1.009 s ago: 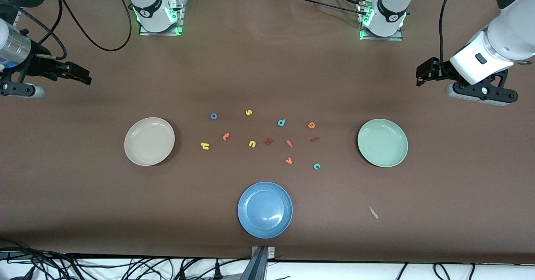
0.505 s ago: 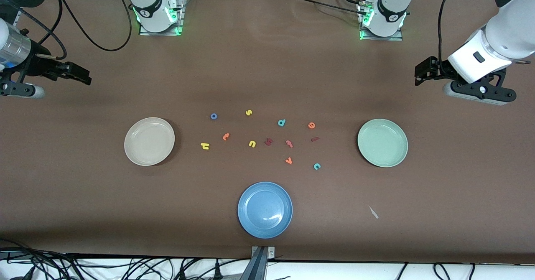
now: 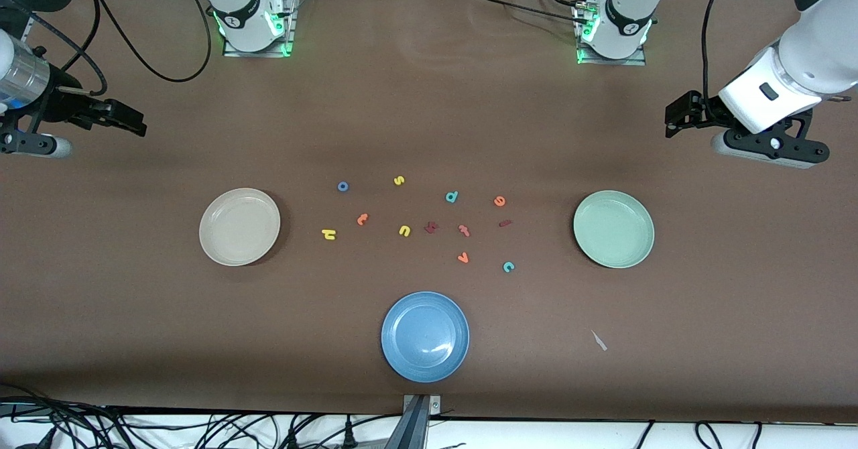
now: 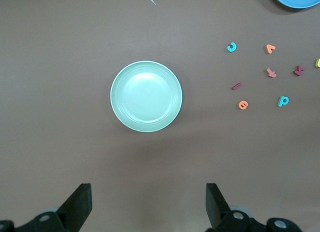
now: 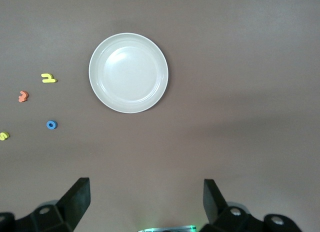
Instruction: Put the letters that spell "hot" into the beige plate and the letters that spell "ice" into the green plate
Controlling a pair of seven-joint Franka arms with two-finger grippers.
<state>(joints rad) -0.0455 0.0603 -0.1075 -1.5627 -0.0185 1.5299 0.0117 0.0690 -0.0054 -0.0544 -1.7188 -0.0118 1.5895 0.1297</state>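
The beige plate [image 3: 239,226] [image 5: 128,73] lies empty toward the right arm's end, the green plate [image 3: 613,229] [image 4: 146,96] empty toward the left arm's end. Between them lie the yellow h [image 3: 328,234], blue o [image 3: 342,186], orange t [image 3: 362,219], dark red i [image 3: 505,223], teal c [image 3: 509,267] and orange e [image 3: 499,201]. My left gripper [image 3: 672,120] [image 4: 148,202] hangs open above the table, off the green plate. My right gripper [image 3: 139,123] [image 5: 146,199] hangs open, off the beige plate. Neither holds anything.
A blue plate [image 3: 425,336] sits nearest the front camera. Other letters lie among the task ones: yellow s [image 3: 399,181], yellow u [image 3: 404,230], teal d [image 3: 452,197], a chunky dark red letter [image 3: 431,227], an orange hooked letter [image 3: 464,230], an orange v [image 3: 462,258].
The left arm has shifted slightly toward its base. The right arm, the letters and the plates have not moved.
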